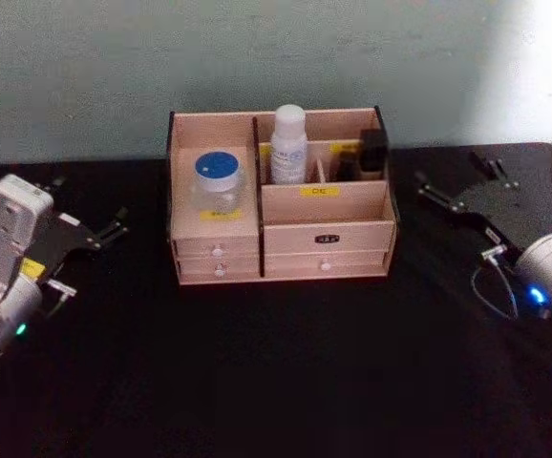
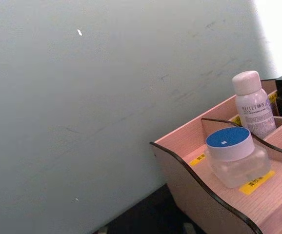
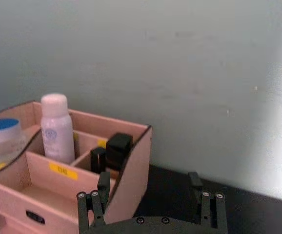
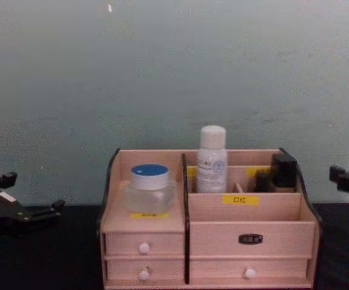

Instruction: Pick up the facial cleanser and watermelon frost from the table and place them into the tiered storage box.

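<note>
The tiered storage box stands at the middle back of the black table. A clear jar with a blue lid sits on its left tier, also seen as the jar. Upright in a back compartment is a white bottle. I cannot read from the labels whether these are the facial cleanser and the watermelon frost. My left gripper hovers open and empty left of the box. Right of the box, my right gripper is open and empty too, shown as the right gripper.
Small black items fill the box's back right compartment. The front right tier holds nothing. A grey-green wall rises just behind the box. The black table stretches bare in front of the box.
</note>
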Controlling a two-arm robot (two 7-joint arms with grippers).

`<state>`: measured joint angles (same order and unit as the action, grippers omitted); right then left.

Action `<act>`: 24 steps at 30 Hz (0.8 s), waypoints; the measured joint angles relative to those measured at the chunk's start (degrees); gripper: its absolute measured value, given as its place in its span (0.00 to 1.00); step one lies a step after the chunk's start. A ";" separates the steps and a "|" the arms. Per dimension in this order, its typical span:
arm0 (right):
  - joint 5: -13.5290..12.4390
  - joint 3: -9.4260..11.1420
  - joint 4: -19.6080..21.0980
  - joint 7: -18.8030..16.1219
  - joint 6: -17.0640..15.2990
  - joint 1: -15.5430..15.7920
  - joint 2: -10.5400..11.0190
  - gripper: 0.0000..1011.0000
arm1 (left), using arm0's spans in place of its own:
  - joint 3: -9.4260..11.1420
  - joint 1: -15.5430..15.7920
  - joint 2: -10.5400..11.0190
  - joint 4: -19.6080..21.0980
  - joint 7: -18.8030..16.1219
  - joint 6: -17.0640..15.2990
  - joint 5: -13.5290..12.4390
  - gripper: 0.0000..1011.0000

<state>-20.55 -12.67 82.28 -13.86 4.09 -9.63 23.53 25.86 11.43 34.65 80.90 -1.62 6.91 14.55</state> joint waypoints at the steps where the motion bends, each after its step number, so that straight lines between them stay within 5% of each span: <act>1: 0.19 0.14 -0.21 0.02 -0.14 0.35 -0.15 0.99 | 0.00 0.00 0.00 0.00 0.00 0.00 0.00 0.99; 24: 3.88 1.18 -4.32 -0.44 -3.61 0.47 -3.08 0.99 | 0.00 0.00 0.00 0.00 0.00 0.00 0.00 0.99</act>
<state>-16.67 -11.48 77.97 -14.30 0.48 -9.16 20.45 25.86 11.43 34.64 80.90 -1.62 6.91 14.55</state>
